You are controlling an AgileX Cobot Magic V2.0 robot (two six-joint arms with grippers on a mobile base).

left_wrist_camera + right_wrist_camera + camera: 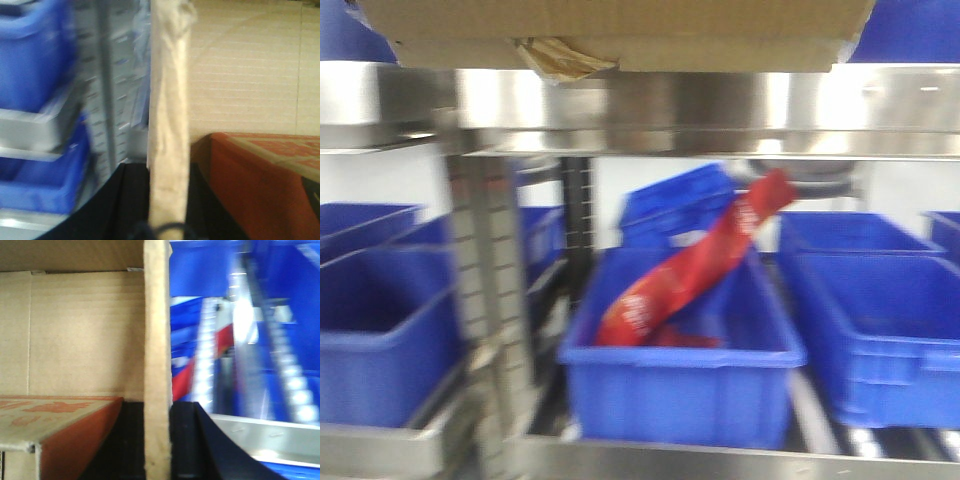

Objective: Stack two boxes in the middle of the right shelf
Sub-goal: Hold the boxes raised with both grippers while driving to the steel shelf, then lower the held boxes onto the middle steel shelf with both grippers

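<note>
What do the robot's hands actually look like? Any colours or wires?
Little shows. The right hand has two matte black, flat-sided fingers. The left hand is a blurred black shape, with a thin dark curve at its base, perhaps a cable. No markings; the arms are out of view.

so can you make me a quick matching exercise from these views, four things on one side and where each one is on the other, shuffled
Things:
1 cardboard box
2 red packet
3 orange carton
4 perforated upright

Places:
a leaning in the middle blue bin
b inside the cardboard box, in the wrist views
c top of the front view, above the steel rail
d standing left of the middle blue bin

Pairs: 1-c, 2-a, 3-b, 4-d
</note>
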